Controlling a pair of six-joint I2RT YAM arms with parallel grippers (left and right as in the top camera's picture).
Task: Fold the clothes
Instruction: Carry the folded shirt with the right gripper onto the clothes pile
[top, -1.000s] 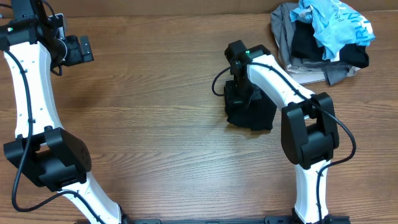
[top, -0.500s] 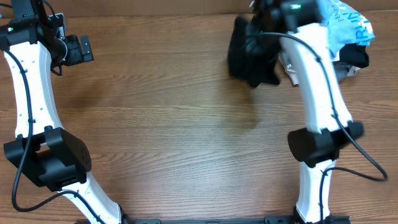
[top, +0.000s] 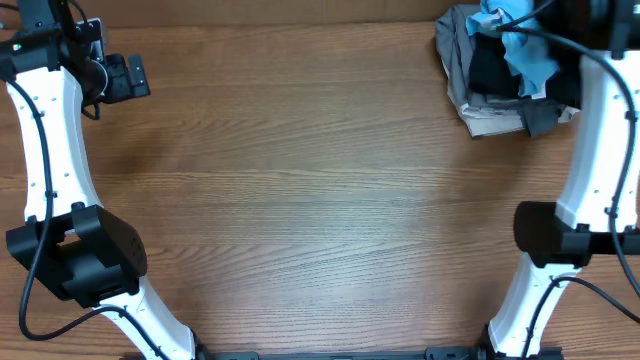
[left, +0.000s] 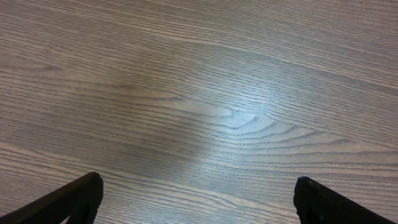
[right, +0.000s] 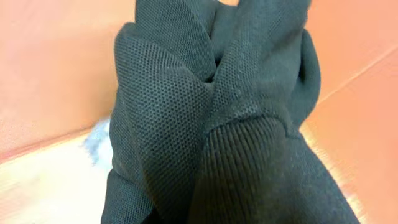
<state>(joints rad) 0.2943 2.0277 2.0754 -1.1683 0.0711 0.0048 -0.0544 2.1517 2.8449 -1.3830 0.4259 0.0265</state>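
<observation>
Black T-shirt of soft knit fabric (right: 186, 112) fills most of the frame, bunched up v. close to the lens. 2 thick folds run upward side by side & press together along a crease at ctr. Fine mesh weave is sharp on the L fold. Lower ctr: a ribbed knit band (right: 255, 174) joins the mesh along a curved seam. Bkgd is a blurred orange-peach surface (right: 56, 62) on both sides. Lower L: a paler cream strip (right: 43, 186), out of focus. A small grey-blue blur (right: 97, 142) sits just beside the cloth's L edge; can't tell what it is.
</observation>
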